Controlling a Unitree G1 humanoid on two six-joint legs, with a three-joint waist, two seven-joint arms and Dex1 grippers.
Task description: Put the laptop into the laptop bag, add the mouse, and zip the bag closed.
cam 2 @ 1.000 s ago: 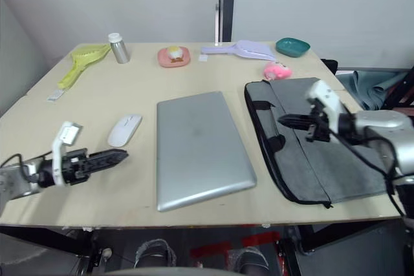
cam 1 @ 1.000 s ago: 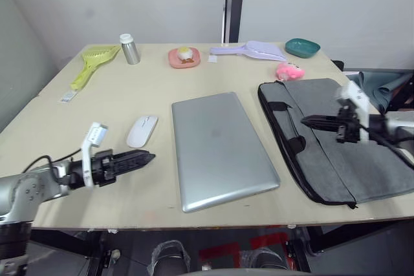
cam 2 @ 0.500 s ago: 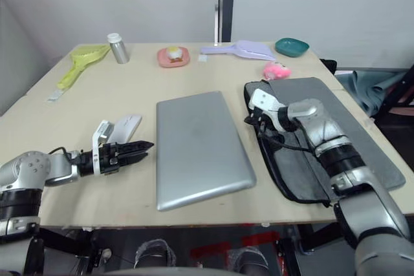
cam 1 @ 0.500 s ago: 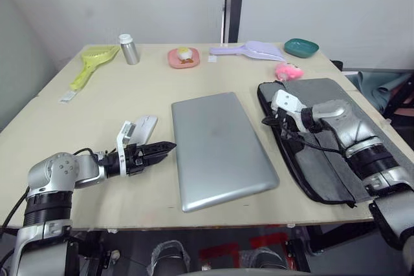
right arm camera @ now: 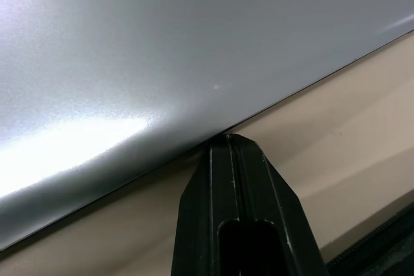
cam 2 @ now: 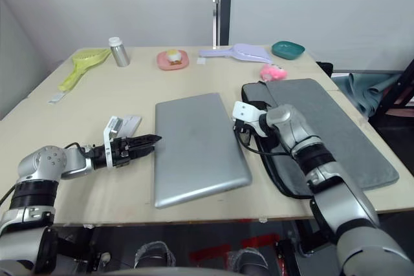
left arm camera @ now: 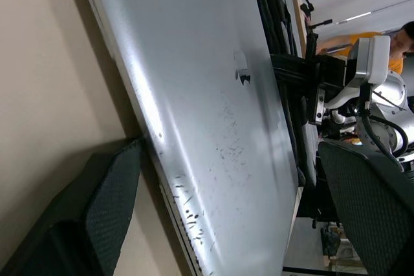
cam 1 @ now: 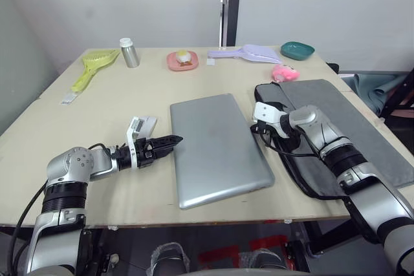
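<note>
The laptop (cam 1: 218,148) lies flat and closed in the middle of the tabletop (cam 1: 110,98), just beside the grey bag (cam 1: 352,130) on its right, whose near side gapes open. The left tool (cam 1: 169,141) is set at the laptop's left edge; in the left wrist view its fingers (left arm camera: 107,208) stand apart, one on the tabletop beside that edge, so it is open and grips nothing. The right tool (cam 2: 238,125) is pressed against the laptop's right edge; in its wrist view the fingers (right arm camera: 236,192) are seen together with their tip at the seam between lid and tabletop, so it is judged closed and empty. The mouse (cam 1: 143,123) lies behind the left tool, mostly hidden. The step in hand is judged to be lifting the laptop: a thin edge should be pried up gently from one side, the other tool steadying it against sliding, and a firm pinch taken only once a finger is underneath. The smooth metal lid is likely slippery. No brand or writing can be read; only a small dark mark and fine scratches are seen on the lid.
</note>
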